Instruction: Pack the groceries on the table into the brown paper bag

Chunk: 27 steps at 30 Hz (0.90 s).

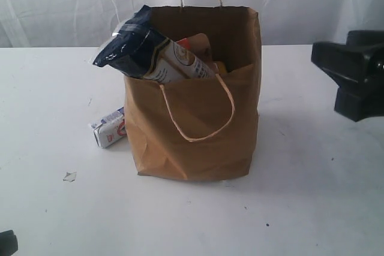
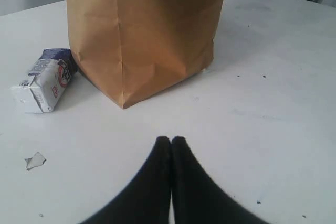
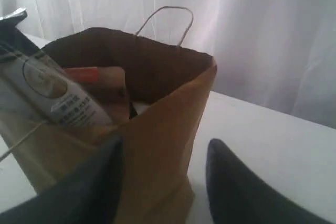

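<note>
Since only the carton (image 1: 110,128) lies outside, on the tabletop (image 1: 54,88) against the left foot of the bag (image 1: 198,130), packing looks near its last item. Left claw (image 2: 171,140): fingers pressed together, empty, low over the tabletop's near edge; it would need to part, reach the carton and lift it over the rim. Bag mid-tabletop, packet (image 1: 129,46) jutting out. Right claw (image 1: 351,73): fingers apart, empty, beside the bag's right rim.

backdrop: white draped curtain (image 1: 72,4) | litter: small pale torn scrap (image 1: 69,176), lying flat, alone
</note>
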Available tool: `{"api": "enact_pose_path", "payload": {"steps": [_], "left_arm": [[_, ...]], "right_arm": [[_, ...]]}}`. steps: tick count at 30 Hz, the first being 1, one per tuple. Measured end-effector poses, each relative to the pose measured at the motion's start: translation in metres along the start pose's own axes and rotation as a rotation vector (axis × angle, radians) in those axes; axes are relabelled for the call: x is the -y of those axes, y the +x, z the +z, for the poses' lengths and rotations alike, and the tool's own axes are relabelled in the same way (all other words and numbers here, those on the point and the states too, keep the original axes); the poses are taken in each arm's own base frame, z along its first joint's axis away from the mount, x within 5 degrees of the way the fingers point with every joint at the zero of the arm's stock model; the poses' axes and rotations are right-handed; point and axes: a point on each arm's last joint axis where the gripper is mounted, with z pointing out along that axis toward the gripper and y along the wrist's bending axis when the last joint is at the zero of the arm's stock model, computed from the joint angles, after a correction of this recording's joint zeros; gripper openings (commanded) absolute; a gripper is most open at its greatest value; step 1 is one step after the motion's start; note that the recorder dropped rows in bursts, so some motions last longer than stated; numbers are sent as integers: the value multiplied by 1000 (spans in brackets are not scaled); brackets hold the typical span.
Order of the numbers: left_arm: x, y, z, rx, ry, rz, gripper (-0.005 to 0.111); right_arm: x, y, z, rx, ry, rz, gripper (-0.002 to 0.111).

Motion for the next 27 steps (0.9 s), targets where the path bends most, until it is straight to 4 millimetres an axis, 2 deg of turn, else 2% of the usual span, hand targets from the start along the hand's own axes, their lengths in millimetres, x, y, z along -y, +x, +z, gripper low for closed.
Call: {"api": "enact_pose_path", "payload": {"steps": [3, 4, 5, 8, 11, 15, 17, 21, 27], "left_arm": [[0, 0, 0, 0, 0, 0, 0], [0, 0, 0, 0, 0, 0, 0], [0, 0, 0, 0, 0, 0, 0], [0, 0, 0, 0, 0, 0, 0], [0, 0, 0, 0, 0, 0, 0], [0, 0, 0, 0, 0, 0, 0], [0, 0, 0, 0, 0, 0, 0], [0, 0, 0, 0, 0, 0, 0], [0, 0, 0, 0, 0, 0, 0]], "right_arm": [[0, 2, -4, 6, 14, 23, 16], [0, 1, -6, 16, 19, 36, 5], [-2, -1, -11, 37, 23, 48, 0], [-6, -5, -25, 92, 22, 68, 0], [-12, -1, -41, 142, 17, 90, 0], [-21, 16, -64, 200, 3, 117, 0], [-29, 34, -79, 242, -25, 169, 0], [-35, 41, -91, 292, -60, 196, 0], [-32, 39, -95, 325, -18, 197, 0]]}}
